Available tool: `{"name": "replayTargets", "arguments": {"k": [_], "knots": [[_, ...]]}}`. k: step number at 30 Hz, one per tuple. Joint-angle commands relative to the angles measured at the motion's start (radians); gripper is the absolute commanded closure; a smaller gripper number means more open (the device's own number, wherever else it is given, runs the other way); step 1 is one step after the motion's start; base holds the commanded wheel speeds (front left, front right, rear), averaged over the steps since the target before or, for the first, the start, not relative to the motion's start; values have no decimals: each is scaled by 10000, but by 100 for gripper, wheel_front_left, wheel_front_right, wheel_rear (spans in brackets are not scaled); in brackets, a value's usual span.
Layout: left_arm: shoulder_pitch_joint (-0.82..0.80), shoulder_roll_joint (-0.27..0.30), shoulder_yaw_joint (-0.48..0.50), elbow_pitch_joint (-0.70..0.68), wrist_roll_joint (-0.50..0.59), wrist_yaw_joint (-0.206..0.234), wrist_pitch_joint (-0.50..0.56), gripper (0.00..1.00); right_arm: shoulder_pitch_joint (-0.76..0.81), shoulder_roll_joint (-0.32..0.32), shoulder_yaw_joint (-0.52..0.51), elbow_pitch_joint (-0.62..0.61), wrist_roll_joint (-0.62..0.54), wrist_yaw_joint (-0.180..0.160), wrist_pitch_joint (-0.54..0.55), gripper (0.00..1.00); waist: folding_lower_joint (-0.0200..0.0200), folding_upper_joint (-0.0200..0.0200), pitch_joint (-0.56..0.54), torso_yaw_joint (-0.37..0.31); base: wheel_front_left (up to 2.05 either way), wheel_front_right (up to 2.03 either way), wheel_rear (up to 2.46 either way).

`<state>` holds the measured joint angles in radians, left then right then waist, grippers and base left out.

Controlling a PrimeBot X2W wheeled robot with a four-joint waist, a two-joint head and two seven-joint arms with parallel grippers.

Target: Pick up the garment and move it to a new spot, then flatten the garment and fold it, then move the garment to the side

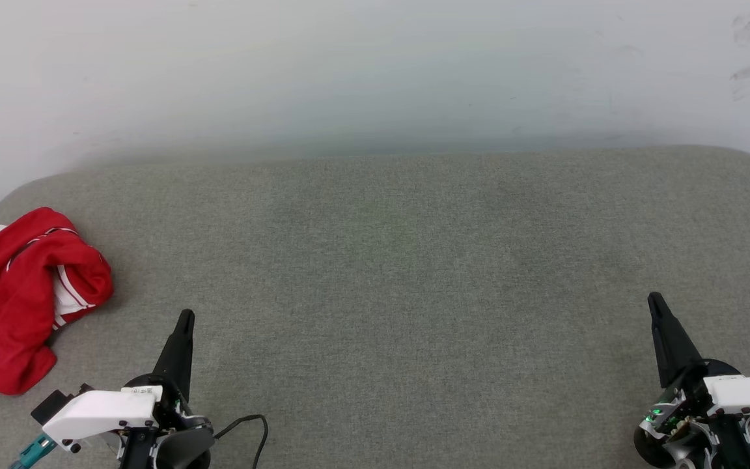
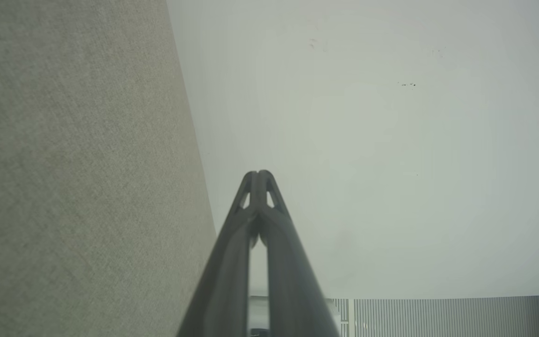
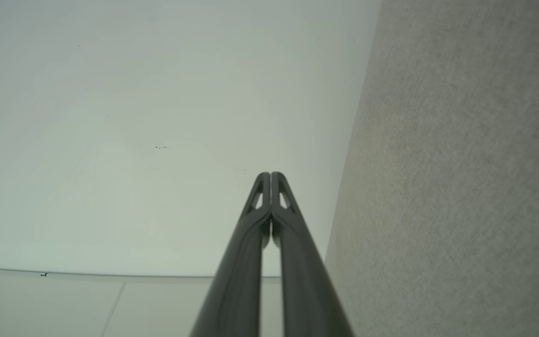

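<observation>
1. The garment [image 1: 23, 293] lies bunched at the grey cushion's [image 1: 381, 260] left edge.
2. Left gripper [image 1: 184, 319] and right gripper [image 1: 653, 301]: fingers pressed together (holding nothing).
3. Pick-up not begun, I think; the left gripper should open and reach it.

Garment [image 1: 17, 306] cut off at left edge.

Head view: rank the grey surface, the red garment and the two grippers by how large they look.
1. the grey surface
2. the garment
3. the left gripper and the right gripper: too alike to rank.
</observation>
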<state>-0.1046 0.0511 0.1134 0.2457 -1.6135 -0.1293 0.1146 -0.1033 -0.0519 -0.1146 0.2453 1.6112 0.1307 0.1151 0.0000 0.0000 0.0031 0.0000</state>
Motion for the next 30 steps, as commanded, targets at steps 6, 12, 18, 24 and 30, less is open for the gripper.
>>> {"name": "replayTargets", "arguments": {"k": [6, 12, 18, 24, 30], "knots": [[-85, -10, 14, 7, 14, -41, 13, 100, -95, 42, 7, 3, 34, 0, 5, 100, 0, 0, 0, 0, 0, 0, 0], [-85, -10, 14, 7, 14, -41, 13, 100, -95, 42, 7, 3, 34, 0, 5, 100, 0, 0, 0, 0, 0, 0, 0], [-85, -10, 13, 7, 14, -41, 12, 100, -95, 42, 8, 3, 34, 0, 5, 100, 0, 0, 0, 0, 0, 0, 0], [-85, -10, 13, 7, 14, -41, 12, 100, -95, 42, 8, 3, 34, 0, 5, 100, 0, 0, 0, 0, 0, 0, 0], [-85, -10, 13, 7, 14, -41, 12, 100, -95, 42, 8, 3, 34, 0, 5, 100, 0, 0, 0, 0, 0, 0, 0]]}}
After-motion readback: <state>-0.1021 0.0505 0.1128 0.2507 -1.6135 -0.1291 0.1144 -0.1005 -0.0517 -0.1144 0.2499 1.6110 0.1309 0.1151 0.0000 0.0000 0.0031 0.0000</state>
